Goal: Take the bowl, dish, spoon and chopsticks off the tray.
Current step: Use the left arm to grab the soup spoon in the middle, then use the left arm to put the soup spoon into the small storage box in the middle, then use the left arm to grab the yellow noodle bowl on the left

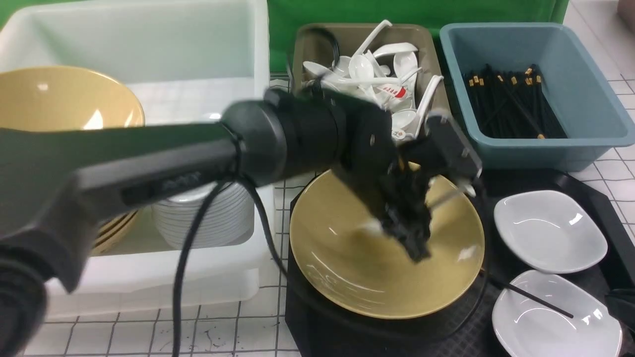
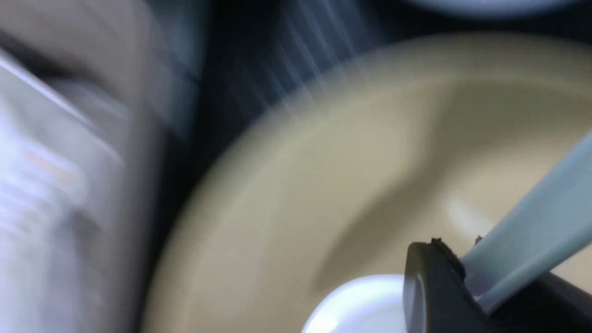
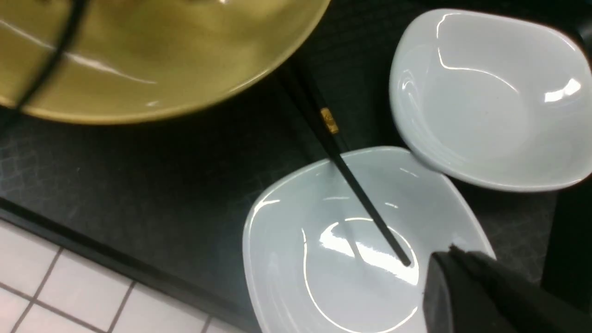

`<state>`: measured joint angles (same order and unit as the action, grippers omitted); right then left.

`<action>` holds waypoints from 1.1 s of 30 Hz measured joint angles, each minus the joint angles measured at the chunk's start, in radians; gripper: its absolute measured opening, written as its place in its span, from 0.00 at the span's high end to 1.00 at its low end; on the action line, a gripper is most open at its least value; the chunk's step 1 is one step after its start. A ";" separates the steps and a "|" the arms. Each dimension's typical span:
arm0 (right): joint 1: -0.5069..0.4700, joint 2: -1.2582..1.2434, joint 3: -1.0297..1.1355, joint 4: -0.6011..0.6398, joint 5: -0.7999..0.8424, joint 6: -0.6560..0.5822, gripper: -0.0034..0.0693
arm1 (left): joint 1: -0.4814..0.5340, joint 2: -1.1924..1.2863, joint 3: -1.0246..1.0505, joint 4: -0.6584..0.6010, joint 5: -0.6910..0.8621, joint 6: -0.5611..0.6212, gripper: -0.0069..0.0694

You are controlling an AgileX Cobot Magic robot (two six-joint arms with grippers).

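Barely begun, our left claw [image 1: 414, 238] grips the spoon [image 2: 532, 222]; bowl [image 1: 347, 267], dishes [image 1: 545, 233] and chopsticks [image 3: 351, 180] sit on the tray [image 3: 115, 194].

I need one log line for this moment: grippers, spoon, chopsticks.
left gripper: shut on spoon, over bowl | right gripper: state unclear, near white dish | chopsticks: on tray, tip in that dish
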<state>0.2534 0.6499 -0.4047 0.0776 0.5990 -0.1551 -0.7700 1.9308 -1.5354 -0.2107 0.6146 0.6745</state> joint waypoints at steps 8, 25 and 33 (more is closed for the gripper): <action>0.000 0.000 0.000 0.000 -0.007 0.000 0.89 | 0.112 0.078 -0.133 -0.093 -0.628 -0.061 0.86; 0.000 0.000 0.000 0.000 -0.007 0.000 0.89 | 0.197 0.238 -0.586 0.043 0.360 -0.301 0.34; 0.000 0.000 0.000 0.001 -0.007 0.000 0.89 | 0.128 0.262 -0.582 0.301 0.620 -0.475 0.31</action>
<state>0.2534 0.6499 -0.4047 0.0788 0.5921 -0.1551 -0.6419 2.1924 -2.1175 0.0903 1.2344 0.1992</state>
